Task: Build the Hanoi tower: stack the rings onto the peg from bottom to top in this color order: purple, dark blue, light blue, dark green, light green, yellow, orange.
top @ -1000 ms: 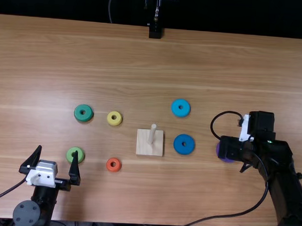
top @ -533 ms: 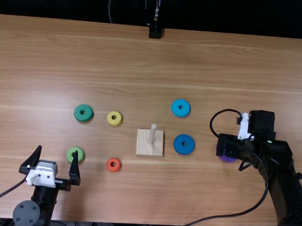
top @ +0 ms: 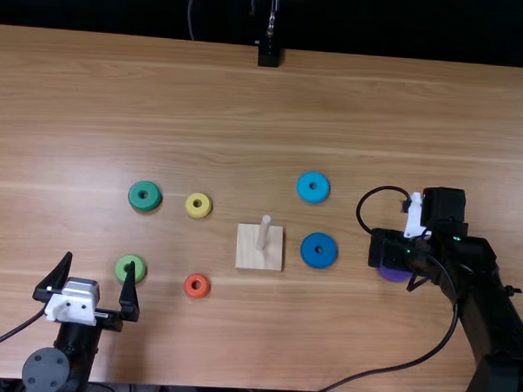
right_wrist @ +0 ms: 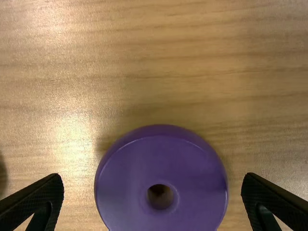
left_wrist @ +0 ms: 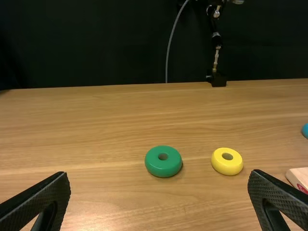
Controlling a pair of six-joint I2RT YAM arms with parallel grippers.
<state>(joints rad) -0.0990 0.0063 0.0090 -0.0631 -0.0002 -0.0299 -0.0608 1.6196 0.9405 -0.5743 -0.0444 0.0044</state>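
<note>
In the top view my right gripper (top: pixel 399 273) hangs over the purple ring (top: pixel 395 269), partly covering it. The right wrist view has the purple ring (right_wrist: pixel 161 180) lying between the spread fingers of my right gripper (right_wrist: pixel 152 185), a gap on each side. At the lower left, my left gripper (top: pixel 93 275) stands open and holds nothing; the left wrist view gives the same for this gripper (left_wrist: pixel 159 180). A bare peg (top: pixel 263 231) rises from its wooden base (top: pixel 250 252). Right of it lie the dark blue ring (top: pixel 307 257) and light blue ring (top: pixel 303 188).
Left of the base are the dark green ring (top: pixel 135 199), the yellow ring (top: pixel 191 208), the light green ring (top: pixel 122 272) and the orange ring (top: pixel 189 289). A black cable (top: pixel 406 367) loops beside the right arm. A black stand (top: pixel 268 55) is at the far edge.
My right gripper has shifted slightly to the left over the purple ring. The left arm and the rings have kept still.
</note>
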